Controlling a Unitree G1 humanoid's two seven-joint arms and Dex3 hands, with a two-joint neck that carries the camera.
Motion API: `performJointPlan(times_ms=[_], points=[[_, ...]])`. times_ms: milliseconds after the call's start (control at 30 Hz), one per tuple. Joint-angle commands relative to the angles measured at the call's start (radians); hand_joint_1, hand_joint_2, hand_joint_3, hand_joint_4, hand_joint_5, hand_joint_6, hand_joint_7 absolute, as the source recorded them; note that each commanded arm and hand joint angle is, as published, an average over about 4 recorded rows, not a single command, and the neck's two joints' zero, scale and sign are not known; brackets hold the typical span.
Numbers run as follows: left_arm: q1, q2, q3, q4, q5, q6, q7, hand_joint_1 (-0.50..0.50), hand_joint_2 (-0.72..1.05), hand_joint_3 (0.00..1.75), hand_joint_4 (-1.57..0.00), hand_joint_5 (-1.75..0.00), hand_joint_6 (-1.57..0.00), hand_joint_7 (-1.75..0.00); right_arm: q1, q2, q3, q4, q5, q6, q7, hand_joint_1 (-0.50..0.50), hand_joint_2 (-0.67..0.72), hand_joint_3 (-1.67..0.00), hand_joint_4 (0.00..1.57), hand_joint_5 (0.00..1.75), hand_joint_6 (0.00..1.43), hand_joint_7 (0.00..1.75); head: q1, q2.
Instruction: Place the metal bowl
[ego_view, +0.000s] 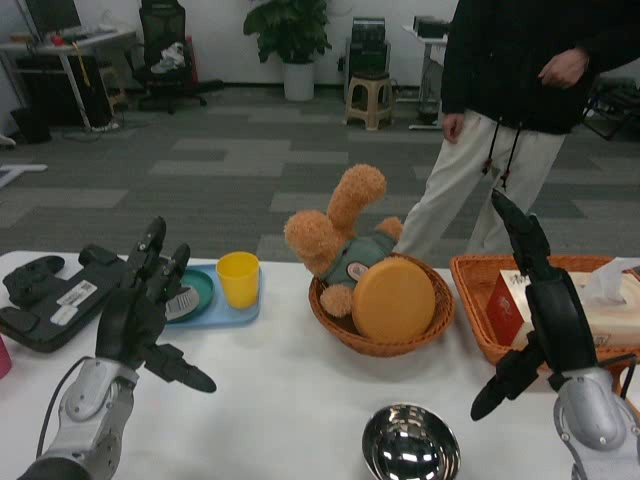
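The shiny metal bowl (410, 443) stands upright on the white table (280, 400) near its front edge, a little right of centre. My left hand (145, 310) is raised above the table's left side, fingers spread and holding nothing, well left of the bowl. On the right, my right hand (540, 300) is also raised with fingers apart and empty, just right of and above the bowl. Neither hand touches the bowl.
A round wicker basket (340, 330) behind the bowl holds a plush rabbit (340, 235) and an orange disc (393, 300). A rectangular orange basket (475, 310) with a tissue box (620, 300) sits at right. A blue tray (235, 312) carries a yellow cup (238, 278) and teal plate (195, 292). A black device (50, 300) lies far left. A person (510, 110) stands beyond the table.
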Motion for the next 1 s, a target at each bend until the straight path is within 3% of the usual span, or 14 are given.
performJointPlan(times_ms=[33,167,400,867,1000], points=[[-0.002,0.005,0.001,-0.003,-0.021,-0.003,0.006,-0.5,-0.3,0.09,-0.15,0.0,0.0,0.0,-0.029,0.021,-0.012,0.024,0.009,-0.036,-0.029,-0.42,0.66,0.0,0.0,0.0,0.0,0.16,0.001,0.005],[-0.002,0.005,0.007,-0.011,-0.032,-0.005,0.006,-0.5,-0.37,0.09,-0.19,0.0,0.0,0.0,-0.044,0.035,-0.014,0.045,0.017,-0.053,-0.043,-0.42,0.66,0.0,0.0,0.0,0.0,0.14,0.005,0.019],[-0.002,0.004,0.01,-0.028,-0.039,-0.007,0.006,-0.5,-0.3,0.09,-0.19,0.0,0.0,0.0,-0.06,0.06,-0.023,0.072,0.03,-0.085,-0.06,-0.42,0.63,0.0,0.0,0.0,0.0,0.14,-0.001,0.019],[-0.002,0.005,0.016,-0.028,-0.05,-0.009,0.006,-0.5,-0.37,0.09,-0.19,0.0,0.0,0.0,-0.06,0.059,-0.034,0.083,0.044,-0.085,-0.059,-0.42,0.66,0.0,0.0,0.0,0.0,0.14,0.006,-0.001],[-0.003,0.005,0.016,-0.028,-0.05,-0.009,0.006,-0.5,-0.35,0.09,-0.19,0.0,0.0,0.0,-0.06,0.059,-0.038,0.093,0.051,-0.087,-0.059,-0.46,0.66,0.0,0.0,0.0,0.0,0.14,0.0,-0.005]])
